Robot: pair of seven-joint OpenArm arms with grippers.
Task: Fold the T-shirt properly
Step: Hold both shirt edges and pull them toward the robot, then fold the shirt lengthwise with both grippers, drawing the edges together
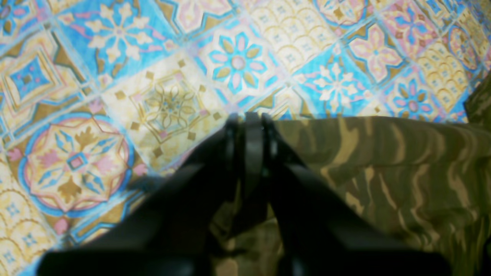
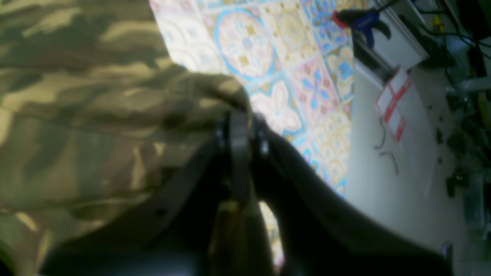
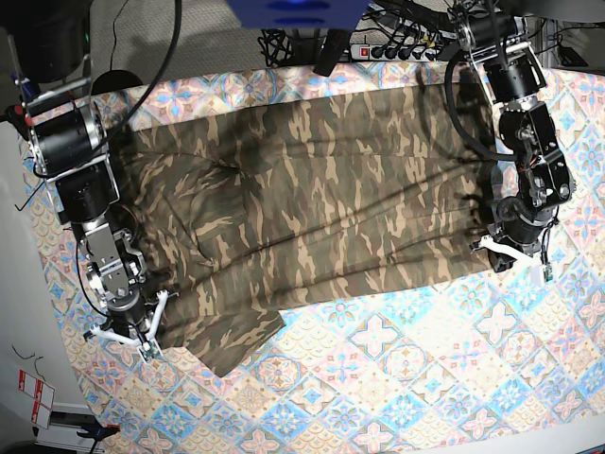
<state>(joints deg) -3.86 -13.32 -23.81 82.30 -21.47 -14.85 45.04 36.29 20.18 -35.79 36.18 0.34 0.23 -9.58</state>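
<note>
The camouflage T-shirt (image 3: 312,208) lies spread wide across the patterned tablecloth (image 3: 397,378), with one flap (image 3: 232,336) hanging toward the front. At the shirt's right edge, my left gripper (image 3: 492,248) is shut on the cloth. In the left wrist view its fingertips (image 1: 249,117) press together on the T-shirt's hem (image 1: 383,168), and fabric shows between the fingers. My right gripper (image 3: 142,331) sits at the shirt's left front corner. In the right wrist view it (image 2: 239,115) is shut with a fold of T-shirt (image 2: 96,115) bunched over the tips.
The tablecloth's left edge (image 2: 347,115) meets a bare white table strip (image 2: 383,184) with a red-and-white tag (image 2: 393,99) and a blue clamp (image 2: 364,21). A power strip and cables (image 3: 397,45) lie behind the table.
</note>
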